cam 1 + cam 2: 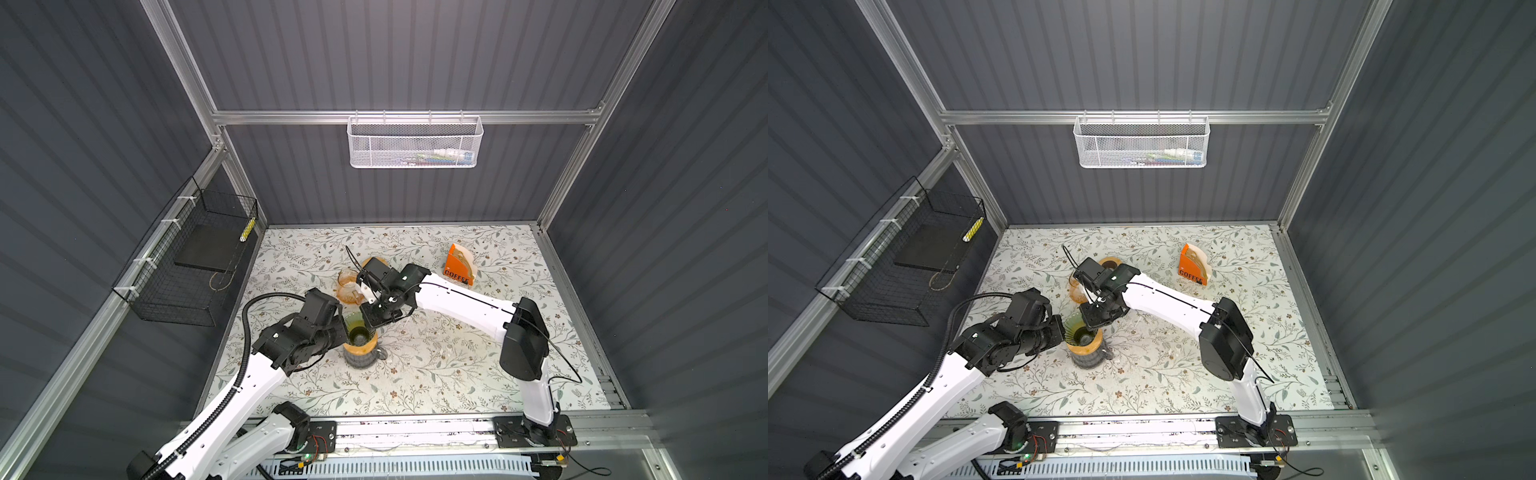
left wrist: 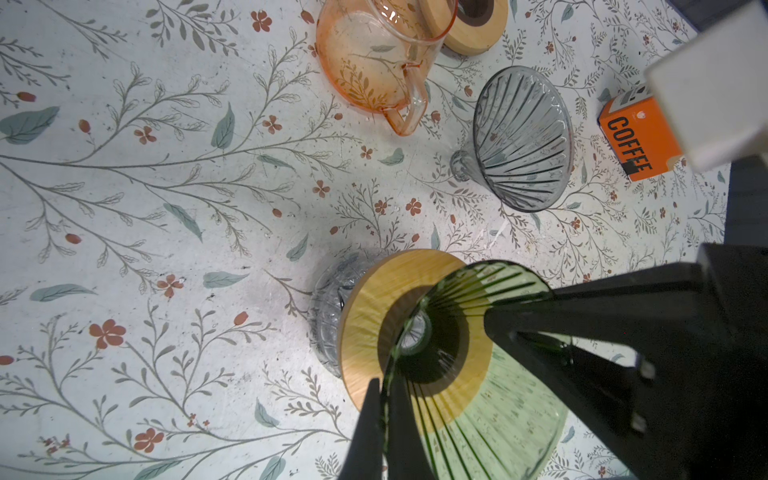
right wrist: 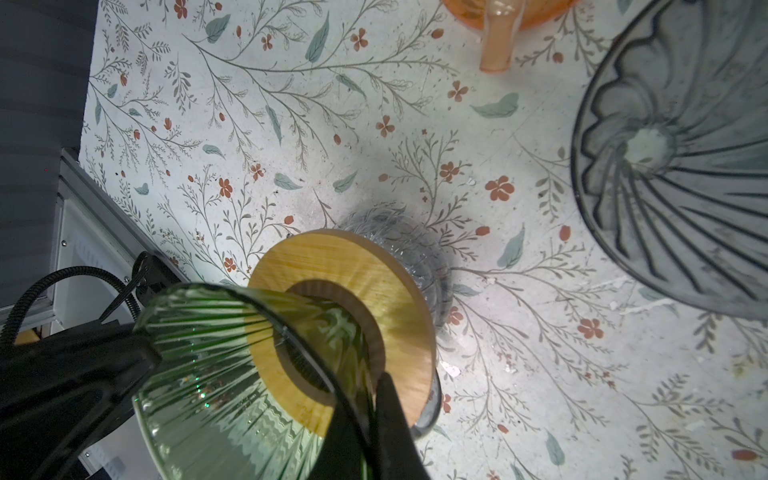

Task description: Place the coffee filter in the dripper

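Just off centre of floral tabletop (image 1: 415, 386), toward 8 o'clock: grey glass jug (image 1: 360, 362) with wooden collar (image 2: 365, 316) on top. Over collar: green dripper (image 1: 355, 326), tilted, narrow end at collar hole; seated or not, cannot tell. Dripper rim pinched at 9 o'clock by left gripper (image 2: 386, 392), fingers narrow on glass; at 1 o'clock by right gripper (image 3: 370, 401), same grip. Upright on its narrow end on tabletop: grey dripper (image 2: 519, 141). At table's 1 o'clock, well apart from green dripper: orange COFFEE holder (image 1: 455, 266), coffee filter (image 1: 465, 254) standing in it.

The dripper (image 1: 356, 329) is seen atop the server (image 1: 360, 360) mid-table; the filter box (image 1: 457, 268) is set behind, rightward.
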Controlling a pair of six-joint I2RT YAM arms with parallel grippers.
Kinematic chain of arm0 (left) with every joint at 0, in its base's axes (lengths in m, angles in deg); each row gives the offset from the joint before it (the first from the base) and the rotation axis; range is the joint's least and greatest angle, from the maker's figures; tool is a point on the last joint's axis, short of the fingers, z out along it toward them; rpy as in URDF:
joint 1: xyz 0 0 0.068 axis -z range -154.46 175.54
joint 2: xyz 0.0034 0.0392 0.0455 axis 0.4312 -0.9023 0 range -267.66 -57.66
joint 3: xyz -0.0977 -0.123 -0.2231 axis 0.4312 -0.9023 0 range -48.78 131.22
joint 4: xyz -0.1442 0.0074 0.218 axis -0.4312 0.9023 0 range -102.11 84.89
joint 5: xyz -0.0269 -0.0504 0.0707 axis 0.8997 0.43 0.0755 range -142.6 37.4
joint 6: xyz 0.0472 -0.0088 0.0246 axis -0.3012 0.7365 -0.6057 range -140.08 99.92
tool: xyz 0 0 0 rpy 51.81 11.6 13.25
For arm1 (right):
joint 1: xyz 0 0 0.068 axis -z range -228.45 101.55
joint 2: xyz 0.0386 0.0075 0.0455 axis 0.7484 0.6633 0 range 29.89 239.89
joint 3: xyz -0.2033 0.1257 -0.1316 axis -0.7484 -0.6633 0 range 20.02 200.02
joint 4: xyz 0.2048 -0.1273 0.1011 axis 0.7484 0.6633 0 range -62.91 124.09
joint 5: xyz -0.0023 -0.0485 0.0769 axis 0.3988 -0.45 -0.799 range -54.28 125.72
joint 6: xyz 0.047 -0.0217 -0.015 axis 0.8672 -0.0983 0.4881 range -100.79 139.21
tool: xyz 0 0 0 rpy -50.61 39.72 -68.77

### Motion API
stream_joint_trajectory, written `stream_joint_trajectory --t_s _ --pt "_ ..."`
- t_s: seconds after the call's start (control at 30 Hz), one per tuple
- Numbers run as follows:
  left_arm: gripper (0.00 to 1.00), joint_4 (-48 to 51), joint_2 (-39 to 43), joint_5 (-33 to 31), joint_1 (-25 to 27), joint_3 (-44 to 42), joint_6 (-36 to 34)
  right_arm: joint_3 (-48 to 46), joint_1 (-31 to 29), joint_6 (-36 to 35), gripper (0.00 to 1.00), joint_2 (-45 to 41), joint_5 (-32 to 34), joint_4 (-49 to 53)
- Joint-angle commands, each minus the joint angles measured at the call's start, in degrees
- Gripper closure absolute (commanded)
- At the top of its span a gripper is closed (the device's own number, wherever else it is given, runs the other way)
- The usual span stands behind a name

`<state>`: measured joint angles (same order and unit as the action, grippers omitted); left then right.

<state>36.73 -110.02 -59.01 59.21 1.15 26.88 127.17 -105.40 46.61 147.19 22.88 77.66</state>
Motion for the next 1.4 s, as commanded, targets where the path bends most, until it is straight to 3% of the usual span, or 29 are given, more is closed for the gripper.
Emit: stream_joint_trajectory --t_s 0.0,1.37 --pt "1.0 4.3 -1.0 2.2 0.1 -1.9 0.5 -0.9 -1.1 -0.5 1.0 2.4 1.9 -0.2" --pt "1.0 1.9 -0.6 4.8 0.1 -6.1 2.3 -7.7 -1.2 0.0 1.0 1.2 4.0 -3.3"
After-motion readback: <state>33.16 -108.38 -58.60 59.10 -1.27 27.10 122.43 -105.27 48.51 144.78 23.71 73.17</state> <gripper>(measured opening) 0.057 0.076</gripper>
